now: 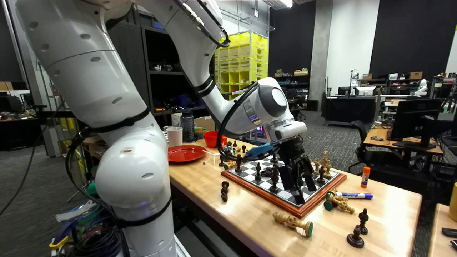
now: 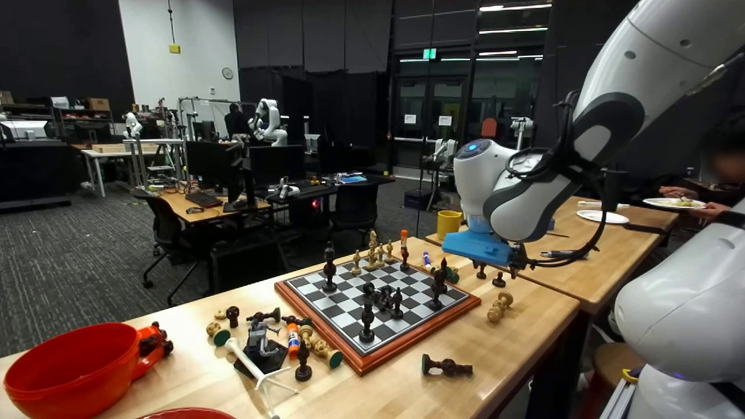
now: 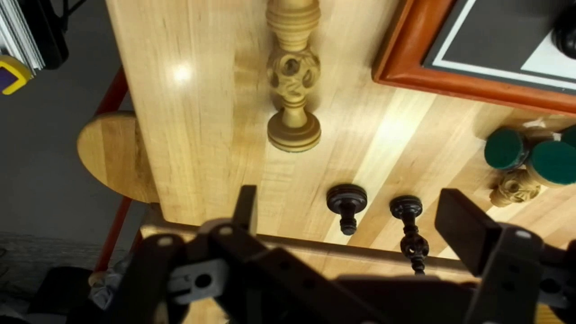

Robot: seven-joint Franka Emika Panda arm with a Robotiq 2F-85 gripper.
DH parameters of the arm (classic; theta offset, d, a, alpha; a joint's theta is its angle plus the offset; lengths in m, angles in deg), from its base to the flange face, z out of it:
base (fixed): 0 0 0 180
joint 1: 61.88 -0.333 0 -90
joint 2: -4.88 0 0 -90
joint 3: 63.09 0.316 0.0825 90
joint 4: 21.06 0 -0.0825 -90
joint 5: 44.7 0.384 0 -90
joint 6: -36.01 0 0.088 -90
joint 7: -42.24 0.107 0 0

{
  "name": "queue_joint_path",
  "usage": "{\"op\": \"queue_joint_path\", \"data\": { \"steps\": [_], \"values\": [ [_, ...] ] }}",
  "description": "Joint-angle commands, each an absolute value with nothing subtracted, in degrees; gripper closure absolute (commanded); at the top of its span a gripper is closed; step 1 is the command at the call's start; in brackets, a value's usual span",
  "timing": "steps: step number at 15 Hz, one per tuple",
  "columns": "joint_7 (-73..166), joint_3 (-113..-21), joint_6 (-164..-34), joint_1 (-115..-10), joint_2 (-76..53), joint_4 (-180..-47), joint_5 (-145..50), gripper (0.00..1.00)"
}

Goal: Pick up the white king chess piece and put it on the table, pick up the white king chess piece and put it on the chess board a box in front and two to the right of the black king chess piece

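A large light-wood piece (image 1: 292, 222), possibly the white king, lies on its side on the table (image 1: 389, 210), beside the chess board's (image 1: 262, 195) frame. It also shows in the exterior view (image 2: 499, 307) and in the wrist view (image 3: 294, 76). The chess board (image 2: 420, 338) carries several upright dark pieces, some fallen dark pieces and a group of upright light ones. I cannot tell which dark piece is the black king. My gripper (image 1: 306, 194) is open and empty, above the table near the board's corner. In the wrist view, its fingers (image 3: 346, 202) stand wide apart.
Two dark pieces (image 1: 355, 238) (image 1: 362, 222) stand near the table's end. Fallen light pieces (image 1: 339, 204) and a marker (image 1: 355, 195) lie beside the board. A glue stick (image 1: 365, 177) stands behind. A dark piece (image 2: 447, 366) lies at the near edge. A red bowl (image 2: 75, 372) stands farther along.
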State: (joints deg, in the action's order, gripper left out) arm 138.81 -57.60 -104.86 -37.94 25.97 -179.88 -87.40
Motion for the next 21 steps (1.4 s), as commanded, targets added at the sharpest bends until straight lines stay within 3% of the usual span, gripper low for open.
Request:
{"op": "queue_joint_path", "data": {
  "steps": [1, 21],
  "values": [
    [146.21, -57.58, -104.66, -40.85, 25.25, -179.81, -92.17, 0.00],
    [174.15, -62.36, -100.32, -52.20, 14.86, -179.95, -108.46, 0.00]
  ]
}}
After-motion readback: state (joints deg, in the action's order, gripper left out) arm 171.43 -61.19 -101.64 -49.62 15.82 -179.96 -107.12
